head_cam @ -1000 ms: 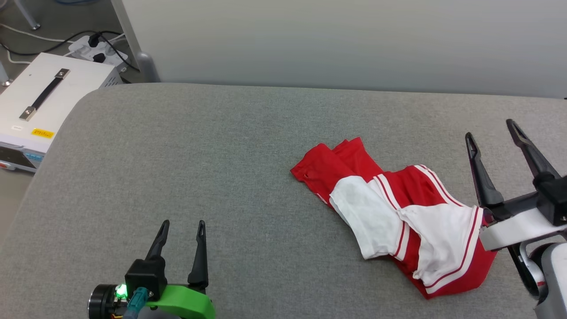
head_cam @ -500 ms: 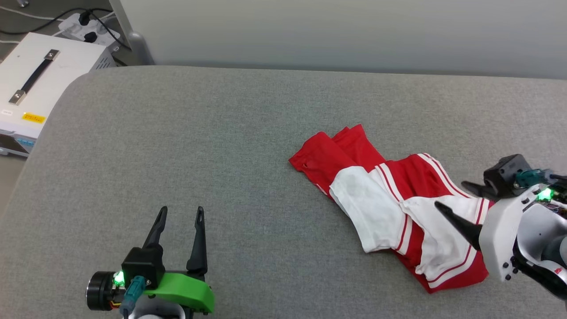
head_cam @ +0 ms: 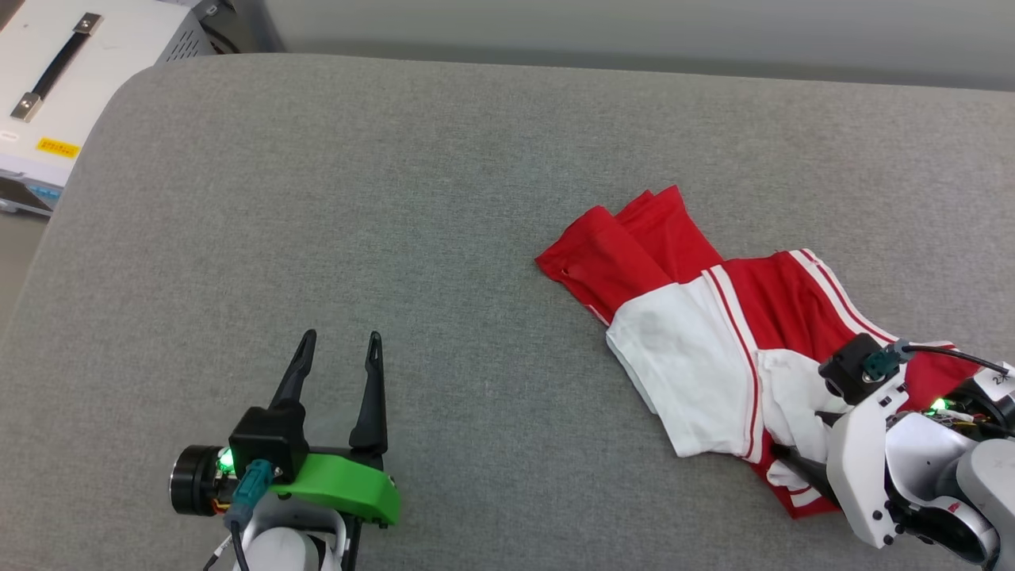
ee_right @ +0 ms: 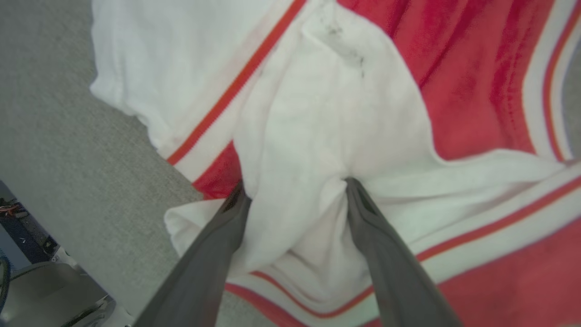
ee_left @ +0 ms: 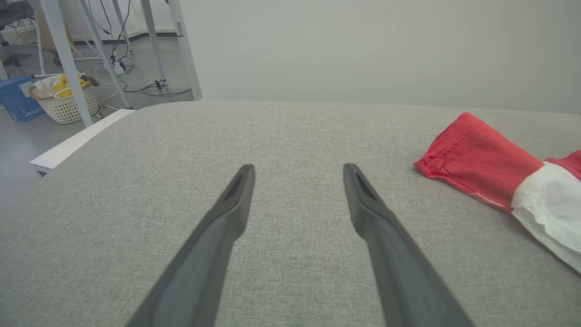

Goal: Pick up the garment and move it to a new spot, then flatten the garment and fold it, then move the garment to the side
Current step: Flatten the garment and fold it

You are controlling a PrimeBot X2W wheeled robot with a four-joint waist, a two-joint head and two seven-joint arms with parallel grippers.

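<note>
Right gripper [ee_right: 295, 184]: wide open, tips pressed into white fold of shirt [head_cam: 682, 373] | left gripper [head_cam: 341, 339]: open, empty, above grey surface [head_cam: 396, 198]

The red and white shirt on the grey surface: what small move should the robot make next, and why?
Probably close the right end effector. Its fingers stand open, pressed down into the garment with a ridge of white cloth bunched between them, so closing should pinch that fold for lifting. The left end effector hovers open, apart from the cloth.
</note>
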